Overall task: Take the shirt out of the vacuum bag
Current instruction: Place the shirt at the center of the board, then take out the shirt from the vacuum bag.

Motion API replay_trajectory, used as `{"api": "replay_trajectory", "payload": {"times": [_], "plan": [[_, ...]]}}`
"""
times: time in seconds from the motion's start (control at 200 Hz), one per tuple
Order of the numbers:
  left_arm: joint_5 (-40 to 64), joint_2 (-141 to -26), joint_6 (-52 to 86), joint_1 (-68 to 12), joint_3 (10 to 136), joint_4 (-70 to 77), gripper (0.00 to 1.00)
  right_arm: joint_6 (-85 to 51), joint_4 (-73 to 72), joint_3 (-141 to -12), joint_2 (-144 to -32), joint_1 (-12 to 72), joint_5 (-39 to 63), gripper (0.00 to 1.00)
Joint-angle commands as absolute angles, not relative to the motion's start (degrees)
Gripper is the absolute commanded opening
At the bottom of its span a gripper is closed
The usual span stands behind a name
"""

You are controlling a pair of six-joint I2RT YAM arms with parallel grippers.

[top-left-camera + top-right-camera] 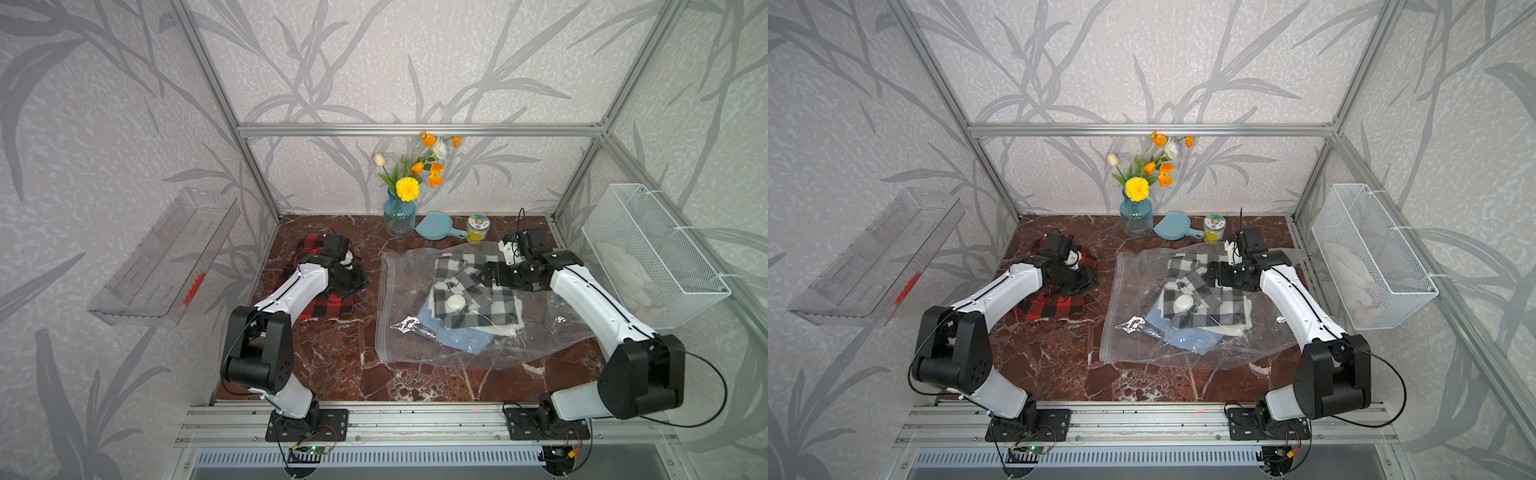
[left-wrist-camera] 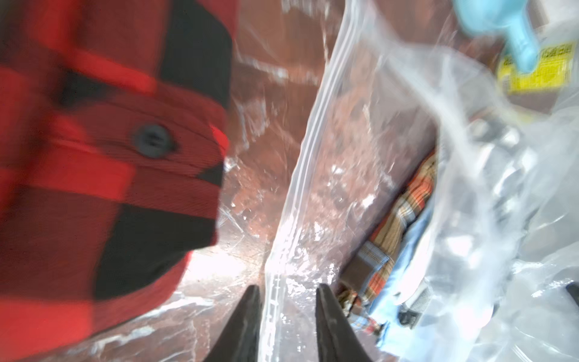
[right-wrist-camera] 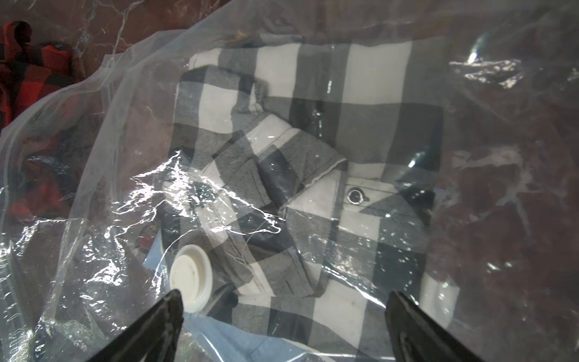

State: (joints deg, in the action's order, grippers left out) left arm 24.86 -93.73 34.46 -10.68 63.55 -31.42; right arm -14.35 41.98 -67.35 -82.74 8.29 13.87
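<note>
We read the table (image 1: 324,365) as a clock face, with twelve at the back wall.

On the left wall hangs a clear plastic shelf (image 1: 166,266). At about ten o'clock on the table lies a red-and-black shirt (image 1: 328,309), outside the bag. The left gripper (image 2: 288,326) hangs over this shirt's right part in both top views. In the left wrist view its fingers (image 2: 247,322) stand a narrow way apart. The bag's ribbed edge shows in the gap, but we cannot tell whether they pinch anything, because the view is blurred.

At twelve o'clock stands a blue glass vase (image 1: 399,218) of flowers. A pale blue scoop (image 1: 436,226) and a small yellow-labelled jar (image 1: 478,228) sit just to its right.

The vacuum bag (image 1: 540,332) lies flat from the centre out toward three o'clock, with its round white valve (image 1: 456,304) facing up. Inside it, under the valve, lies a folded grey-and-white checked shirt (image 1: 490,309). A light blue cloth (image 1: 461,338) pokes out from beneath the shirt at its six o'clock side. The left wrist view also shows an orange plaid cloth (image 2: 407,203) inside the bag.

The right gripper (image 3: 282,326) hovers over the bag's two o'clock part, above the checked shirt. Its jaws are spread wide and hold nothing. In the right wrist view the valve sits just beside one of its fingers (image 3: 156,322).

On the right wall hangs a white wire basket (image 1: 652,257).
</note>
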Motion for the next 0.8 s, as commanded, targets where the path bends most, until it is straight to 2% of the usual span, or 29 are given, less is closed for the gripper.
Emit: {"api": "replay_trajectory", "payload": {"times": [0.0, 0.22, 0.505, 0.795], "plan": [[31.40, -96.41, 39.55, -12.84, 62.06, -23.48, 0.22, -15.45, 42.39, -65.77, -80.60, 5.92, 13.27, 0.99], [40.75, -102.00, 46.76, -19.23, 62.01, -9.22, 0.22, -16.86, 40.81, -62.34, -83.40, 2.75, 12.15, 1.00], [47.04, -107.12, 51.38, -25.36, 63.26, 1.59, 0.39, -18.22, 37.80, -60.49, -87.96, 2.70, 12.74, 0.98], [50.05, -110.13, 55.66, -28.06, 65.06, 8.79, 0.48, -17.29, 37.96, -60.38, -87.81, 2.64, 13.15, 0.98]]}}
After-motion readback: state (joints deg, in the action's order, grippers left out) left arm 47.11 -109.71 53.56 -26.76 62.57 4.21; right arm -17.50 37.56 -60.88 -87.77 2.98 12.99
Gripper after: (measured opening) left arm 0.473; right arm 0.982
